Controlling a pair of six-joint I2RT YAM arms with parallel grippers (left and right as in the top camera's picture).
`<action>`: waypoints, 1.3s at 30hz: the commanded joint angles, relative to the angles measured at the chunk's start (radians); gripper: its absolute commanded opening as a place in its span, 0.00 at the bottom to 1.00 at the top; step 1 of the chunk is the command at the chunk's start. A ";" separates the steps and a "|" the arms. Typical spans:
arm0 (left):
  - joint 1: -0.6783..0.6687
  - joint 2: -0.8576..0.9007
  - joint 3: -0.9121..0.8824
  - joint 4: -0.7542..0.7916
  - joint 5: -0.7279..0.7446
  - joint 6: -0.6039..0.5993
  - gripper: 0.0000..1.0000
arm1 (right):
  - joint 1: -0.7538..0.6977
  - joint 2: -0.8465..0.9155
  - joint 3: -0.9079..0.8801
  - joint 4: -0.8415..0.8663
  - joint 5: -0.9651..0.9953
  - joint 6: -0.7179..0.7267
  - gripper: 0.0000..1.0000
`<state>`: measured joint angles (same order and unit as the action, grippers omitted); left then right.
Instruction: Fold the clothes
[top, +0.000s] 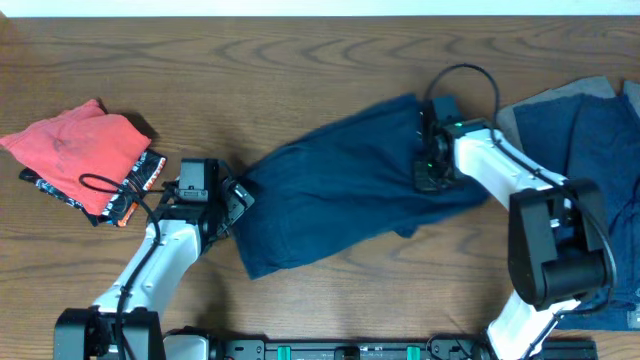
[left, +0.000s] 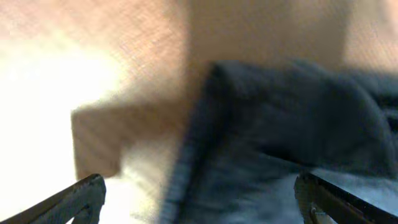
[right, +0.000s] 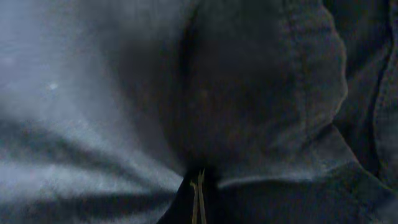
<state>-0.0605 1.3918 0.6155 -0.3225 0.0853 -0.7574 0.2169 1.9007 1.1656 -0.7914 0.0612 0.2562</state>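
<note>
One navy garment (top: 330, 185): left gripper (top: 238, 200) wide at edge, right gripper (right: 198, 190) pinching it; red garment (top: 75, 145) aside.

Layout on the bench (top: 300, 60). A central garment (top: 340, 190) lies spread across the middle, running from near left to far right. At the left sits a stack, the upper garment (top: 75, 145) resting on the lower garment (top: 135, 190). At the right edge lies a heap of garments (top: 590, 140). The left jaws straddle the central garment's left edge. The right jaws sit on its right part, pinching a fold.
</note>
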 joint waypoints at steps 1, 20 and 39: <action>0.005 0.002 0.000 0.040 0.074 0.090 0.98 | -0.047 -0.061 -0.022 -0.068 0.115 0.110 0.01; 0.002 0.238 0.000 0.142 0.438 0.182 0.37 | -0.061 -0.327 -0.021 -0.039 0.035 0.064 0.38; 0.114 0.154 0.477 -0.543 0.367 0.313 0.06 | 0.010 -0.314 -0.021 -0.027 -0.462 -0.377 0.12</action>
<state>0.0498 1.5707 0.9924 -0.7929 0.4698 -0.4679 0.1871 1.5829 1.1423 -0.8185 -0.2661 -0.0063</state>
